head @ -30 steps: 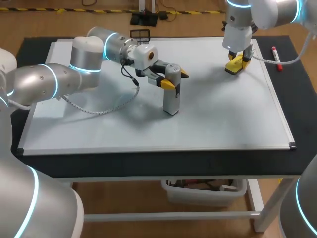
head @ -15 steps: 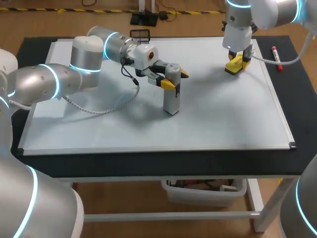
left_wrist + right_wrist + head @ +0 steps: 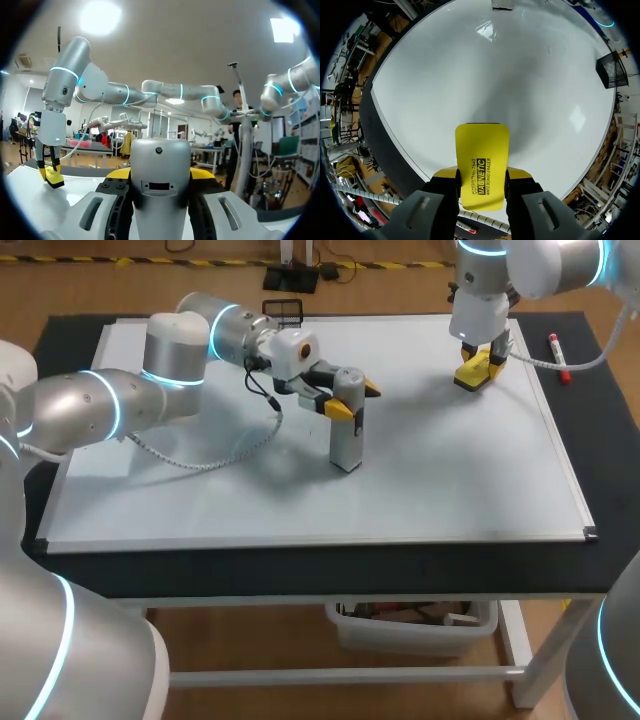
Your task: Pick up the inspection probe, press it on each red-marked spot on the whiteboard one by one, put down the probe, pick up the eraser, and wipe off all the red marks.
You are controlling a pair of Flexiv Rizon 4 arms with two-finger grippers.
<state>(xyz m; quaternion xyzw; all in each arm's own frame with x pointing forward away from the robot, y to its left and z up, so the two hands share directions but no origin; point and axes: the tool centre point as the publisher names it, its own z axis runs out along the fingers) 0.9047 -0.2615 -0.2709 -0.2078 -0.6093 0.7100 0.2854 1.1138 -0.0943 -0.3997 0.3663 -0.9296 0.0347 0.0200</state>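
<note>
Nearest is a black strip of the table (image 3: pixel 330 575), running along the near edge of the board (image 3: pixel 450 480). The board's near right corner sits just inside the table's right edge. From that near edge a broad stretch of white board reaches up to the probe (image 3: pixel 346 440).

The probe, a grey block, stands upright near the board's middle with its lower end on the surface. The left gripper (image 3: pixel 352 398) comes in level from the left and pinches the probe's top, one yellow tip on each side. In the left wrist view the probe (image 3: pixel 160 185) fills the gap between the fingers (image 3: pixel 202 173), which press on both its flanks. A thin cable (image 3: pixel 215 458) from the left arm hangs in a loop over the board, left of the probe. White board lies open to the probe's right, as far as the right frame.

Farther off, near the far right corner, the right gripper (image 3: pixel 478 365) points down and clamps the yellow eraser (image 3: pixel 472 375) low over the board. Whether the eraser touches cannot be told. In the right wrist view the eraser (image 3: pixel 482 160) sticks out ahead of the fingers (image 3: pixel 447 174), gripped on both long sides, with white board (image 3: pixel 495 75) spreading ahead of it.

The eraser is close to the board's right edge. Just past that edge a red marker (image 3: pixel 558 358) lies on the black table. At the far edge, behind the left arm, stands a black wire basket (image 3: pixel 283 308).
</note>
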